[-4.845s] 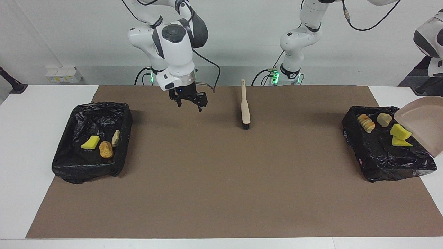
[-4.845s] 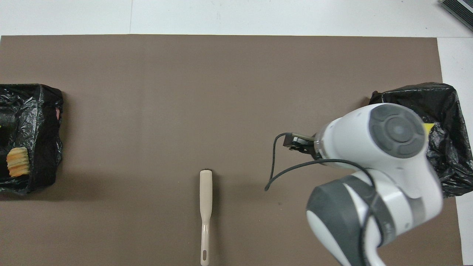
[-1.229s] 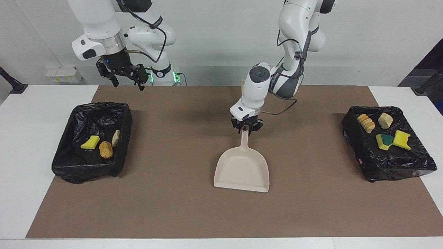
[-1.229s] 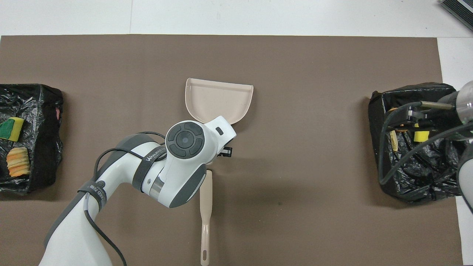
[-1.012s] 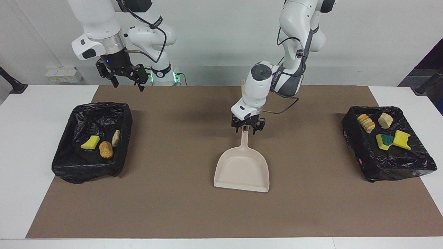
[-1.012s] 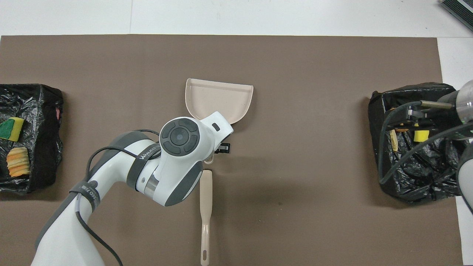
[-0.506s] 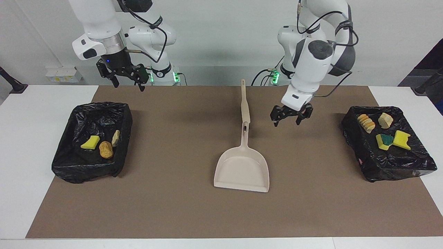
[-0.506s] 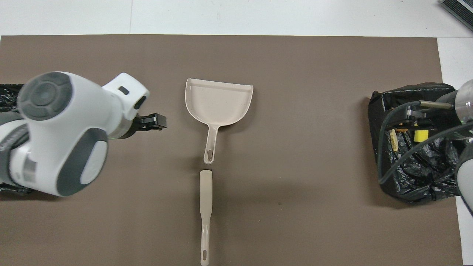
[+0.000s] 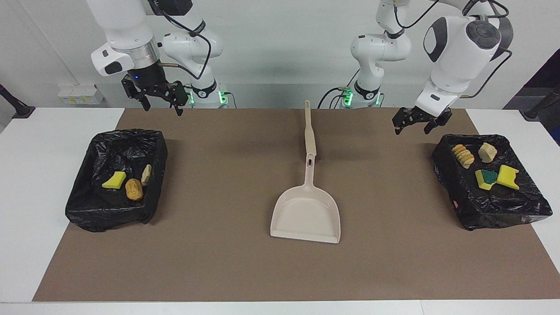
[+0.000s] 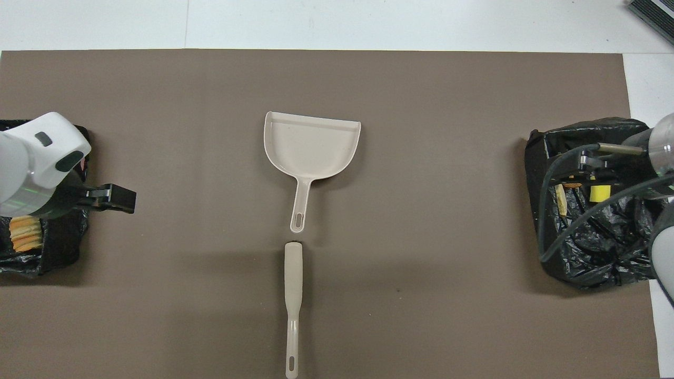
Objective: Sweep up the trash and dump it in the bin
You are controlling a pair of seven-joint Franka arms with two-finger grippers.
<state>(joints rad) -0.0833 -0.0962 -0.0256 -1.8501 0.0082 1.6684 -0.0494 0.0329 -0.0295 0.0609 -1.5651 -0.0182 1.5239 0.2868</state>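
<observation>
Facing view, both arms raised and empty above a brown mat (image 9: 218,262). Left gripper (image 9: 421,125) hangs in the air at about 2 o'clock in this view, over the mat just beside the bin at the left arm's end (image 9: 490,210); its fingers are spread apart and touch nothing. Right gripper (image 9: 159,97) hangs at about 10 o'clock, well in from the mat's edge nearest the robots, close to the bin at the right arm's end (image 9: 87,214); its fingers likewise stand apart and grip nothing. Trash lies inside the two black-lined bins. The bin at the left arm's end holds a ridged bread piece (image 9: 463,155), a pale chunk (image 9: 486,152), a green-backed sponge (image 9: 487,178) and a yellow sponge (image 9: 508,176). The bin at the right arm's end holds a yellow sponge piece (image 9: 114,180), a golden-brown lump (image 9: 134,189) and a pale scrap (image 9: 146,174). A beige dustpan (image 9: 306,214) lies flat at the centre of the mat, its handle pointing to 12 o'clock toward the robots; a brush (image 9: 309,129) lies in line with it, nearer to the robots, its head just at the tip of the dustpan's handle. Overhead view: the same dustpan (image 10: 312,145) and brush (image 10: 293,308) lie end to end, with the left gripper (image 10: 113,199) at 9 o'clock.
</observation>
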